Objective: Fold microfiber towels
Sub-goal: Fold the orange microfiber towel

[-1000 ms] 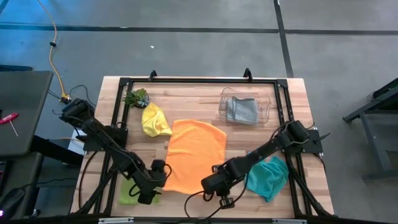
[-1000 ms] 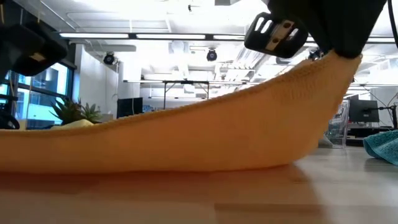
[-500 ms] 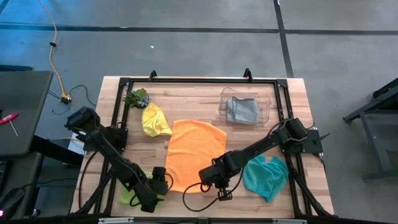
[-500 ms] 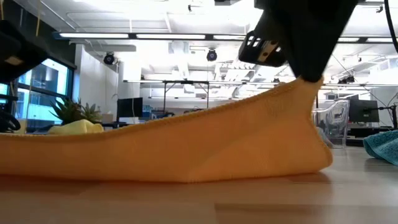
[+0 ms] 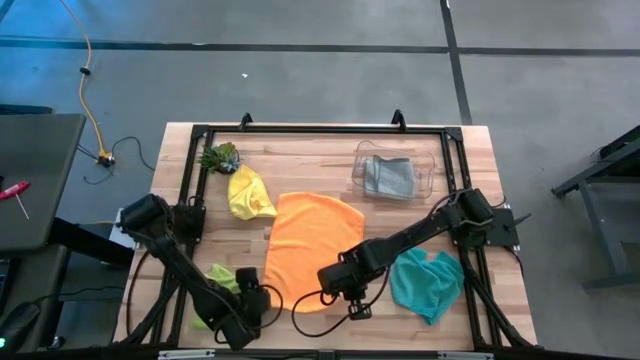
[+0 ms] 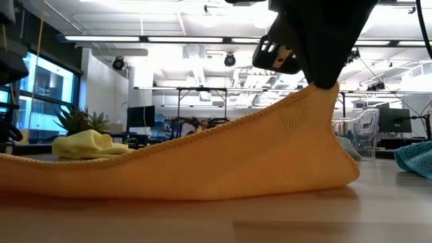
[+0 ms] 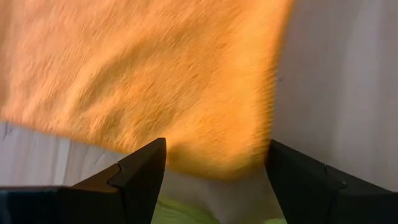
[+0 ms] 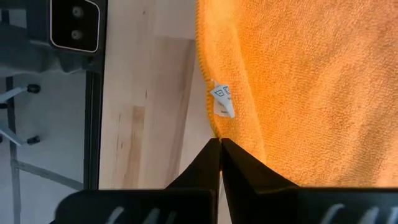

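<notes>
High view: orange towel lies mid-tabletop, its near right corner pinched and lifted by the right gripper. Left gripper, fingers apart, sits at its near left corner beside the lime green towel.

From my right wrist camera I see the right gripper with its two dark fingers pressed together, pinching the edge of the orange towel. A small white tag hangs off that stitched edge just beyond the fingertips. Beside the towel lies bare wooden table, then a dark frame rail and a grey box.
</notes>
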You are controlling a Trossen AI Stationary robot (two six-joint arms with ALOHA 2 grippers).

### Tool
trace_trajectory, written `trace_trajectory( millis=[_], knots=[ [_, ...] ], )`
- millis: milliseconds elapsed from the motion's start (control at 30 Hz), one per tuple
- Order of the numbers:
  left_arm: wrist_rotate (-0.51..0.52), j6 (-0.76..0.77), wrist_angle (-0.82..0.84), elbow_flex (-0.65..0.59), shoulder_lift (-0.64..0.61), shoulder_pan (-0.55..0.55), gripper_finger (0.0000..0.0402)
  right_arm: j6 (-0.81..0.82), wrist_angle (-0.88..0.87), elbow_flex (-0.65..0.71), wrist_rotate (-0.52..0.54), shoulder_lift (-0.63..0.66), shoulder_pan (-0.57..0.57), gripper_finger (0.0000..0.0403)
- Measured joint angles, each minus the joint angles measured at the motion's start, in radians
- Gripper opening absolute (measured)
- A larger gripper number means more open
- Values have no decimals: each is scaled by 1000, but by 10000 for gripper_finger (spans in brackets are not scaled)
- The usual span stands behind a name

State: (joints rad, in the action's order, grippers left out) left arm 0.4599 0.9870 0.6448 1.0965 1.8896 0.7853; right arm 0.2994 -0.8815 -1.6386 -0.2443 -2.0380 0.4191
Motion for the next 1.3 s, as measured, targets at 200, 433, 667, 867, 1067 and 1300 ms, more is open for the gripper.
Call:
trace_trajectory(
  millis=[200,433,667,867,1067,1300],
  knots=[
    [24,138,197,27,-6,33,241,-10,9,0,0,0,0,0],
    [98,213,191,28,-10,90,199,-5,12,0,0,0,0,0],
    [121,106,98,28,4,101,182,14,35,0,1,0,-1,0],
    [110,25,62,27,45,98,182,27,36,0,1,0,-1,0],
    [145,26,62,27,47,102,177,40,51,0,2,0,-1,0],
    [147,-53,61,27,45,121,115,40,59,0,5,0,-1,0]
  ],
)
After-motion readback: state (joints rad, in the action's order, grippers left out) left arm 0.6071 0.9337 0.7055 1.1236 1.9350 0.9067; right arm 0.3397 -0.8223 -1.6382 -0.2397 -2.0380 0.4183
